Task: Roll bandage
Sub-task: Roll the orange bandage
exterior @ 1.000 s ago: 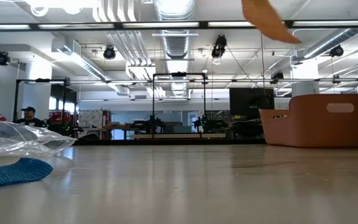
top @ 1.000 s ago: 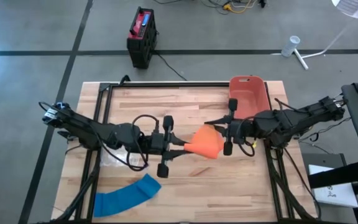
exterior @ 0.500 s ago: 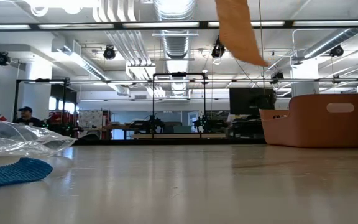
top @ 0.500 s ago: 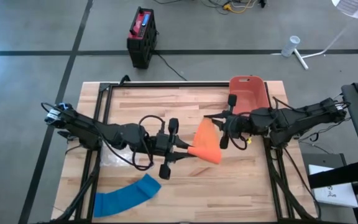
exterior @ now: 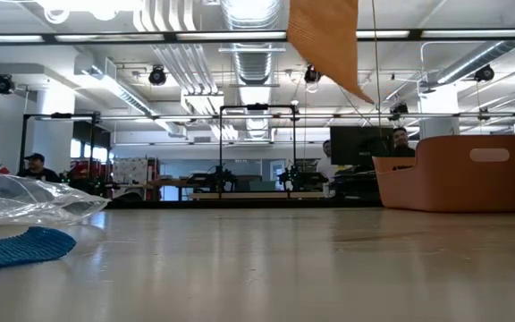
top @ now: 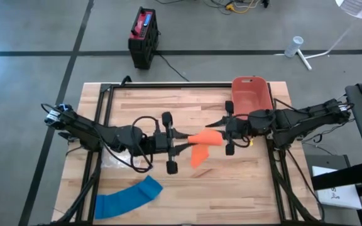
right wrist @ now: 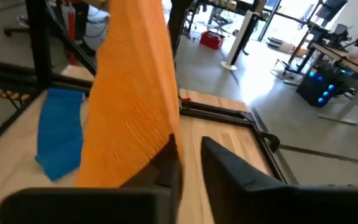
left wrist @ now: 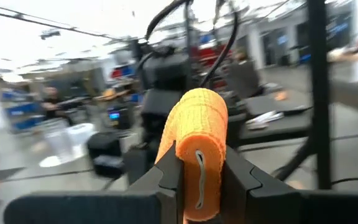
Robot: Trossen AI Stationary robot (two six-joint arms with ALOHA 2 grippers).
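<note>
Above mid worktop (top: pixel 244 188) both arms met, held off the surface; left end effector (top: pixel 180 148) was clamped on the rolled end of the orange bandage (top: pixel 201 145), roll squeezed between its fingers (left wrist: pixel 166 177) in the left wrist view; loose tail hung down from there, seen dangling in the low view; right end effector (top: pixel 222 132) sat at the other end of the bandage, fingers (right wrist: pixel 229 168) slightly apart, cloth lying against one finger, grip unclear; blue bandage (top: pixel 127 198) lay flat near the worktop's front-left corner; clear plastic bag (exterior: pixel 34 199) just behind it; orange bin (top: pixel 251 96) at the back right.
</note>
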